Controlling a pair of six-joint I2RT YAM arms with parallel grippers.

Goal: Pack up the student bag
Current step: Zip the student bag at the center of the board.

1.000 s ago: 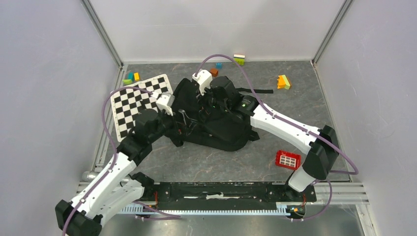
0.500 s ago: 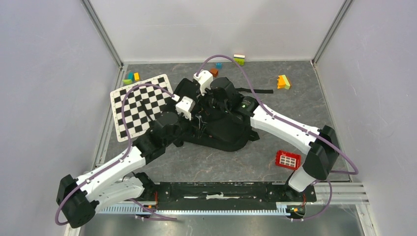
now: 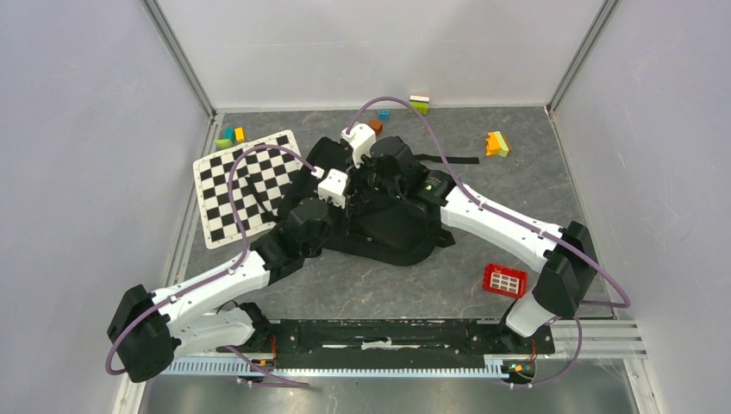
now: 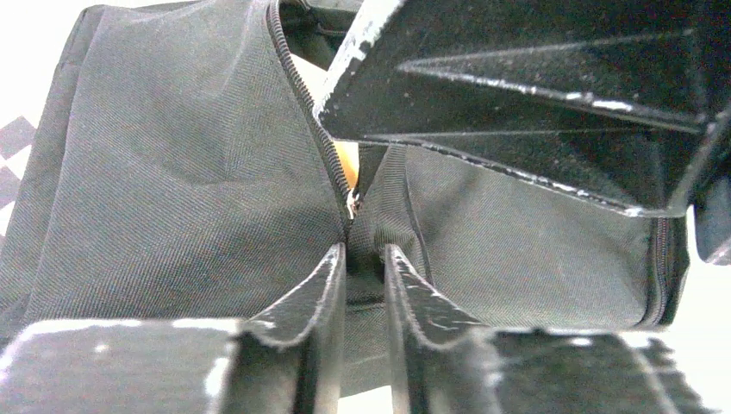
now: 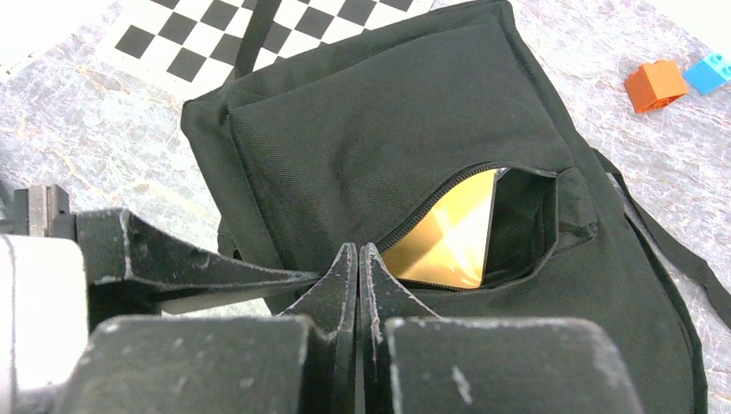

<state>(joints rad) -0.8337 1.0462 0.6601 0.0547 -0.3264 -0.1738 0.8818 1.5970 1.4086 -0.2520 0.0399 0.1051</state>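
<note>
The student bag (image 3: pixel 392 228), a black fabric backpack, lies flat mid-table. Its pocket zip (image 5: pixel 431 203) is partly undone, and a flat yellow-orange thing (image 5: pixel 448 237) shows inside. My right gripper (image 5: pixel 358 250) is shut, its tips resting at the zip's closed end; whether they pinch a pull is hidden. One of the right gripper's fingers (image 4: pixel 517 78) fills the top of the left wrist view. My left gripper (image 4: pixel 359 254) sits just below that zip end (image 4: pixel 352 203), its jaws drawn in to a narrow gap around a dark fold of the bag's fabric.
A checkered mat (image 3: pixel 241 177) lies left of the bag, partly under it. A red block (image 3: pixel 504 280) sits near right, orange-yellow blocks (image 3: pixel 496 144) far right. More small blocks stand by the back wall (image 3: pixel 420 104) and at far left (image 3: pixel 229 135). A bag strap (image 3: pixel 452 159) trails right.
My left arm has swung right from the bag's left edge to its middle, beside the right gripper. Its jaws have closed from wide to a narrow gap. The right arm is still.
</note>
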